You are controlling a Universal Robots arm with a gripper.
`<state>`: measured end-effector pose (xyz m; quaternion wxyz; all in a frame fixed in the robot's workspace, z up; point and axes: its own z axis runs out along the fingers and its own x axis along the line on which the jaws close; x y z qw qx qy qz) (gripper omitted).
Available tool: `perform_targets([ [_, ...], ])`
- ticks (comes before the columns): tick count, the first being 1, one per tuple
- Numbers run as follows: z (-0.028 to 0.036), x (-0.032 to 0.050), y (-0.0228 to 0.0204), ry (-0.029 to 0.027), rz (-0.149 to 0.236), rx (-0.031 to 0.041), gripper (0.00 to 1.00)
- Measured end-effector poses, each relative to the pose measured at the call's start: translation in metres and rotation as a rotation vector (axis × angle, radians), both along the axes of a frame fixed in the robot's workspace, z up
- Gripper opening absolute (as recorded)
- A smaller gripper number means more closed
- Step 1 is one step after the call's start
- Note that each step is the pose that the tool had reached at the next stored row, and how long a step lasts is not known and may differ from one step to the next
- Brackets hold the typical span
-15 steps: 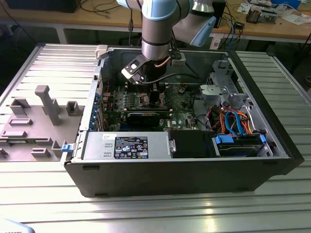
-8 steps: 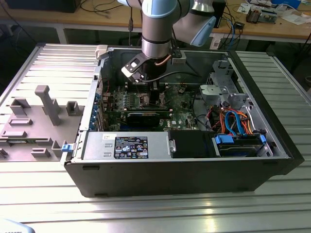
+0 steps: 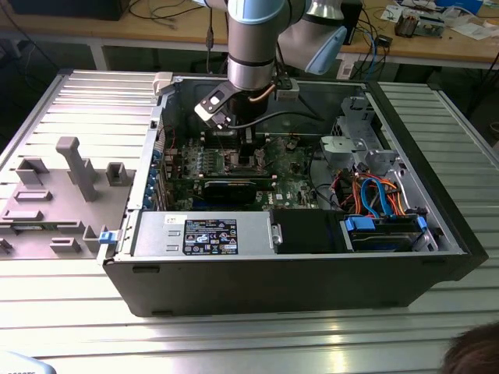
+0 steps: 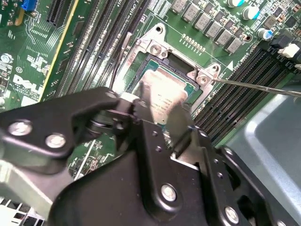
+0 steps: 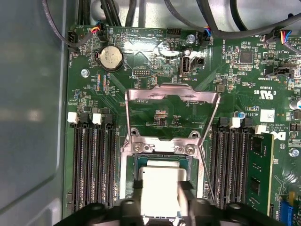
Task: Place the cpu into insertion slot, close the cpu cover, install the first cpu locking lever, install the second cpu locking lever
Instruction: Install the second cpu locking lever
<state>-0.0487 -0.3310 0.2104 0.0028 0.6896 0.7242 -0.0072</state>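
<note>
Ribbed metal worktop [image 3: 234, 343], open black computer case [image 3: 273, 288]. Jaws partly open just above small square silver-grey cpu [image 5: 162, 188], lying in shiny-rimmed square insertion slot [image 5: 160, 161]; thin silver cpu cover [image 5: 172, 89] stands raised. Placement step in hand; seating likely calls for square alignment.

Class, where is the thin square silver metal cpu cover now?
In the first wrist view the thin silver cpu cover is swung open, off the insertion slot where the grey cpu lies, black memory slots either side.
</note>
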Motion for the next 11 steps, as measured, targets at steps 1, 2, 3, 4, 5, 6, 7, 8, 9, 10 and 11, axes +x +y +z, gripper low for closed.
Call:
perform_targets([
  [1, 0.0000, 0.0000, 0.0000, 0.0000, 0.000, 0.0001, 0.42],
  [2, 0.0000, 0.0000, 0.0000, 0.0000, 0.000, 0.0001, 0.36],
  [3, 0.0000, 0.0000, 0.0000, 0.0000, 0.000, 0.0000, 0.29],
  [4, 0.0000, 0.0000, 0.0000, 0.0000, 0.000, 0.0000, 0.18],
  [5, 0.0000, 0.0000, 0.0000, 0.0000, 0.000, 0.0001, 0.18],
  [6, 0.0001, 0.0000, 0.0000, 0.0000, 0.000, 0.0000, 0.11],
  [7, 0.0001, 0.0000, 0.0000, 0.0001, 0.000, 0.0000, 0.11],
  [8, 0.0001, 0.0001, 0.0000, 0.0001, 0.000, 0.0000, 0.11],
  [9, 0.0001, 0.0001, 0.0000, 0.0001, 0.000, 0.0000, 0.11],
  [10, 0.0001, 0.0001, -0.0001, 0.0001, 0.000, 0.0000, 0.11],
  [11, 0.0001, 0.0001, -0.0001, 0.0001, 0.000, 0.0000, 0.11],
])
